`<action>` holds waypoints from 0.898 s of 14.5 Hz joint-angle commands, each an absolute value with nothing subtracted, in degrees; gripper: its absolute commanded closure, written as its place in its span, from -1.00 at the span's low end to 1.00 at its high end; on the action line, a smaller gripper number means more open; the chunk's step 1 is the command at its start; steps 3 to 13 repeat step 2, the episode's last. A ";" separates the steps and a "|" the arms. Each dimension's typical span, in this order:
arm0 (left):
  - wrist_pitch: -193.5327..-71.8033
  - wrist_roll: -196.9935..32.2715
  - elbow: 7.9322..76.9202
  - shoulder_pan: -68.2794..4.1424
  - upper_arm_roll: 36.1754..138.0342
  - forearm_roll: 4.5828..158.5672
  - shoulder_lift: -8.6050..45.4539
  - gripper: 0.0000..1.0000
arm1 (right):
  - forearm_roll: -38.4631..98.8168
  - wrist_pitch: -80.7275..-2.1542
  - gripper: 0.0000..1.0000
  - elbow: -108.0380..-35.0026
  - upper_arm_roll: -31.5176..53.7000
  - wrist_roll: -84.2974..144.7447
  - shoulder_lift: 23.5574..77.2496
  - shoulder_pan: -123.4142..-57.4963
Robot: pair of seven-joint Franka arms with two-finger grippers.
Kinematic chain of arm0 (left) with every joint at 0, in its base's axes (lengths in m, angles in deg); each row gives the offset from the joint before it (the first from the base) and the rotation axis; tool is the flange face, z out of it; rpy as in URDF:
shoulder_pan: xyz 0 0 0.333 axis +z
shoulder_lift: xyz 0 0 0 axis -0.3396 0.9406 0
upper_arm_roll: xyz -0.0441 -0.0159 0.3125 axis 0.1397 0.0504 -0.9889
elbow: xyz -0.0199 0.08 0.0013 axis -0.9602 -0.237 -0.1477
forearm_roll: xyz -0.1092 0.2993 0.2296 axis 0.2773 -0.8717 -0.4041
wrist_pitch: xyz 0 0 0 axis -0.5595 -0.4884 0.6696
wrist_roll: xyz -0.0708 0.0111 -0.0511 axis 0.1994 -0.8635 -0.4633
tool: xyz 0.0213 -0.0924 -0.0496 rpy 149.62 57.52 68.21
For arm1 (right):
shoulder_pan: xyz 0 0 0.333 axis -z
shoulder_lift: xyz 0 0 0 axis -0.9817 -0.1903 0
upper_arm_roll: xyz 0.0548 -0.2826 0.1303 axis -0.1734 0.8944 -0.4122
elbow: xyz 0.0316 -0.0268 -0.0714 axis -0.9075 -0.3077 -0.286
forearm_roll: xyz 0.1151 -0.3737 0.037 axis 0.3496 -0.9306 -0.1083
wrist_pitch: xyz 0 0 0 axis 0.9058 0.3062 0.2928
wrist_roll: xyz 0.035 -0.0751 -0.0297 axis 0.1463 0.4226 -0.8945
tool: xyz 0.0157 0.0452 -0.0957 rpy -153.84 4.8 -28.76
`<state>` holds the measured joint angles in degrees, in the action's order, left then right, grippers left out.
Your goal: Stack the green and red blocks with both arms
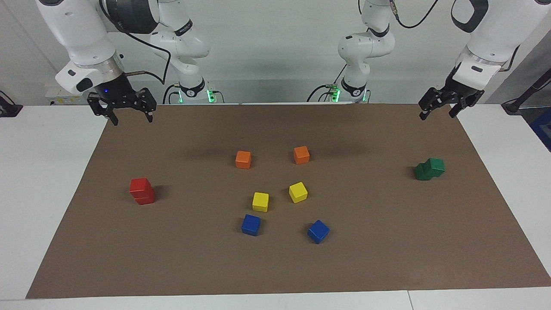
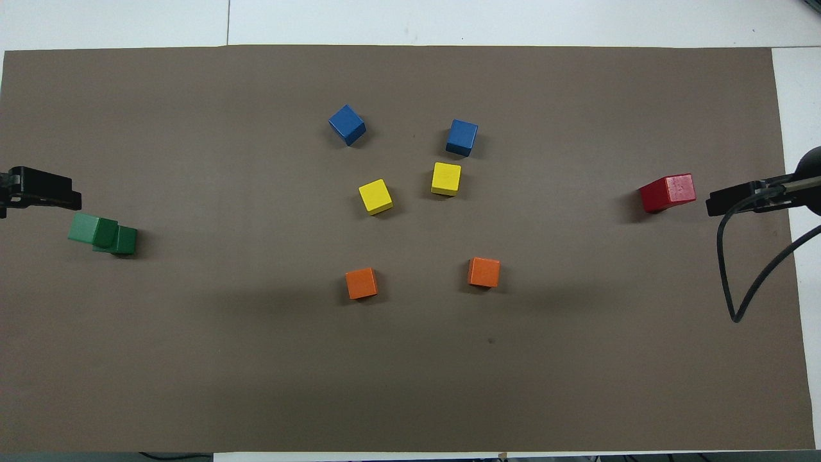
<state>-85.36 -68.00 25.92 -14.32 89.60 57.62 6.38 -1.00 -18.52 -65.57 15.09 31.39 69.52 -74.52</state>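
- Stacks looked finished: we saw the red blocks [image 1: 142, 191] stacked below the right claw [image 1: 128, 118], fingers apart and empty.
- Green blocks [image 1: 429, 168] sat below the left claw [image 1: 438, 111], also apart, top cube offset.
- We judged withdrawing straight up and clear best, leaving both stacks untouched.

A white table [image 1: 38, 181] carried a brown mat [image 1: 387, 258] that covered most of its top. On the mat, two orange cubes [image 1: 243, 159] lay nearest the robots, two yellow cubes [image 1: 260, 201] mid-mat, and two blue cubes [image 1: 251, 224] farthest. A red stack [image 1: 141, 191] stood toward the right arm's end; a green stack [image 1: 429, 168], its upper cube offset, stood toward the left arm's end.
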 commanded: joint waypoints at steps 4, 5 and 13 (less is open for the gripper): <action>-85.95 -68.85 26.83 -15.37 89.00 56.61 5.73 -1.00 | -0.50 -17.01 -1.00 -64.36 14.60 31.98 68.82 -73.67; -85.95 -68.85 26.83 -15.37 89.00 56.61 5.73 -1.00 | -0.50 -17.01 -1.00 -64.36 14.60 31.98 68.82 -73.67; -85.95 -68.85 26.83 -15.37 89.00 56.61 5.73 -1.00 | -0.50 -17.01 -1.00 -64.36 14.60 31.98 68.82 -73.67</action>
